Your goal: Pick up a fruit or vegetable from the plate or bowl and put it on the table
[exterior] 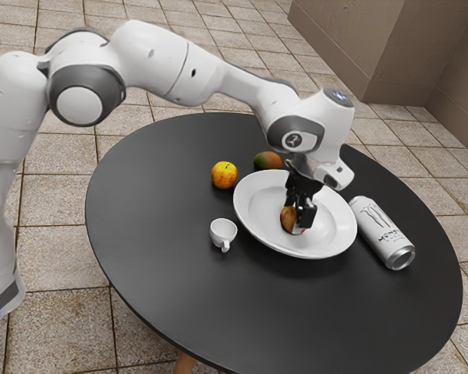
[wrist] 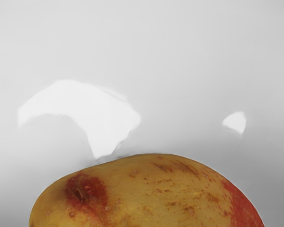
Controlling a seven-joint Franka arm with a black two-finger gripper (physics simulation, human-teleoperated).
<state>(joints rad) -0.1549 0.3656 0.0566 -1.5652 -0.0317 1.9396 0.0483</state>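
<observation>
- Although the gripper (exterior: 296, 217) is down at the mango (exterior: 286, 220), whether it stands wide or holds it cannot be told.
- Mango: on the white plate (exterior: 337, 231).
- Apple (exterior: 224, 176): on the table (exterior: 164, 210), near the plate.

Fruit: I see one whole piece (exterior: 287, 219), rounded and longish.
Skin: yellow-brown with rusty flecks, turning red at one end; near the other I make out a dark red, sunken scar.
Fruit's spot: inside the plate's rim, near its middle; whether it touches the bottom I can't tell from here.
Plate: white, glossy, wide-rimmed, upright (exterior: 260, 204).
Table: round, dark, under the plate (exterior: 164, 195).
</observation>
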